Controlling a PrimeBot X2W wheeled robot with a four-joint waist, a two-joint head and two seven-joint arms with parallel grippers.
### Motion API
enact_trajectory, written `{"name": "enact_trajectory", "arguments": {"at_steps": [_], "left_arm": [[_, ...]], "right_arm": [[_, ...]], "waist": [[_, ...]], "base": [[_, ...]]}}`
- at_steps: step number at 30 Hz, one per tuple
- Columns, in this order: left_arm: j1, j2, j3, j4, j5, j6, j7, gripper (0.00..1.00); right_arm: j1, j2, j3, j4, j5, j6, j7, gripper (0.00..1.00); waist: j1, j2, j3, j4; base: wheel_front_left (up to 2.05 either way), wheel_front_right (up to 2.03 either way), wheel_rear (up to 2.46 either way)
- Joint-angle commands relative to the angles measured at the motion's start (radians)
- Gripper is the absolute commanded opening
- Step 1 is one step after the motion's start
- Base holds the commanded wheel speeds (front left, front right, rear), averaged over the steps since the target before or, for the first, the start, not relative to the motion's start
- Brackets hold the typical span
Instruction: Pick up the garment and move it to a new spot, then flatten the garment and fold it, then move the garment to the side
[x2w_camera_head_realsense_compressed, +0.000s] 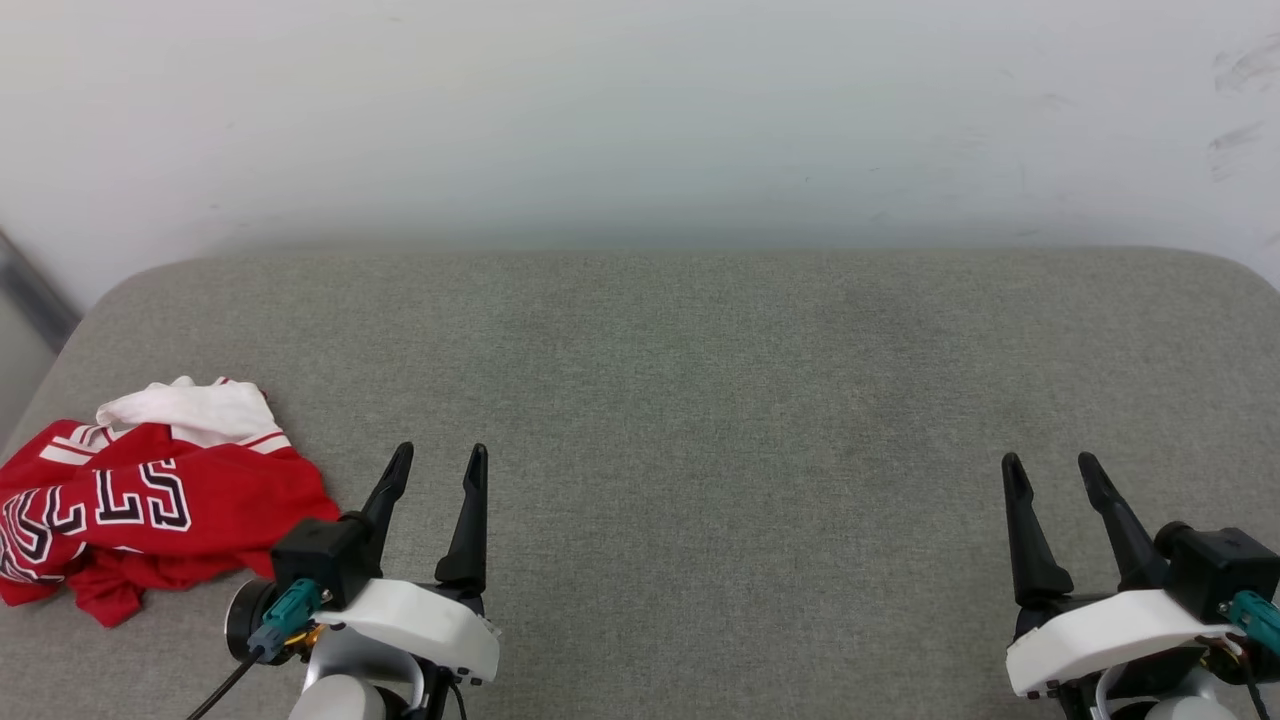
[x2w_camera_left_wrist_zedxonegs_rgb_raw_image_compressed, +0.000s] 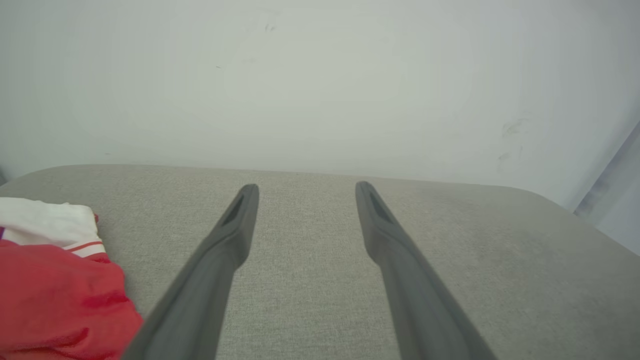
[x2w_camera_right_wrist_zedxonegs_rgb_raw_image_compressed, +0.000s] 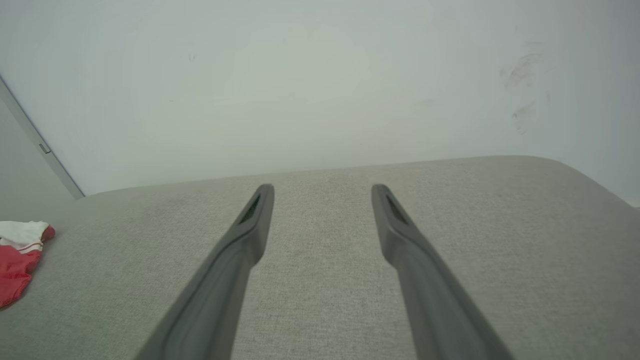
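The garment (x2w_camera_head_realsense_compressed: 150, 490), a red shirt with a white sleeve and black white-edged letters, lies crumpled at the left edge of the grey cushioned surface (x2w_camera_head_realsense_compressed: 700, 400). My left gripper (x2w_camera_head_realsense_compressed: 440, 455) stands open just to its right, fingers empty and apart from the cloth. In the left wrist view the garment (x2w_camera_left_wrist_zedxonegs_rgb_raw_image_compressed: 55, 290) fills the lower left corner beside the open left gripper (x2w_camera_left_wrist_zedxonegs_rgb_raw_image_compressed: 306, 189). My right gripper (x2w_camera_head_realsense_compressed: 1050, 465) is open at the lower right, far from the shirt. The right wrist view shows the open right gripper (x2w_camera_right_wrist_zedxonegs_rgb_raw_image_compressed: 322, 189) and the garment (x2w_camera_right_wrist_zedxonegs_rgb_raw_image_compressed: 17, 260) at its far left edge.
A pale wall (x2w_camera_head_realsense_compressed: 640, 120) rises behind the surface's rounded far edge. A grey vertical strip (x2w_camera_head_realsense_compressed: 30, 290) stands at the far left by the corner. Broad bare cushion stretches between and beyond the two grippers.
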Motion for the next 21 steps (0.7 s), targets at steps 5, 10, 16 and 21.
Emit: {"name": "enact_trajectory", "arguments": {"at_steps": [5, 10, 16, 21], "left_arm": [[-0.019, 0.006, -0.007, 0.0, 0.059, 0.0, -0.017, 1.0], [-0.019, 0.006, -0.012, 0.003, 0.09, 0.0, -0.026, 1.0], [-0.024, 0.005, -0.016, 0.015, 0.133, 0.0, -0.038, 1.0], [-0.028, 0.005, -0.018, 0.023, 0.17, 0.002, -0.047, 1.0]], "right_arm": [[0.007, 0.002, -0.005, -0.012, -0.056, 0.0, -0.018, 1.0], [0.006, 0.002, -0.005, -0.013, -0.081, 0.0, -0.023, 1.0], [0.004, 0.002, -0.002, -0.012, -0.123, 0.0, -0.034, 1.0], [0.006, 0.003, -0.002, -0.008, -0.152, 0.0, -0.044, 1.0]], "waist": [[0.0, -0.0001, 0.001, -0.001], [0.0, -0.0001, 0.001, -0.001], [0.0, -0.0001, 0.002, 0.001], [0.0, -0.0001, 0.001, 0.002]], "base": [[0.0, 0.0, 0.0], [0.0, 0.0, 0.0], [0.0, 0.0, 0.0], [0.0, 0.0, 0.0]]}}
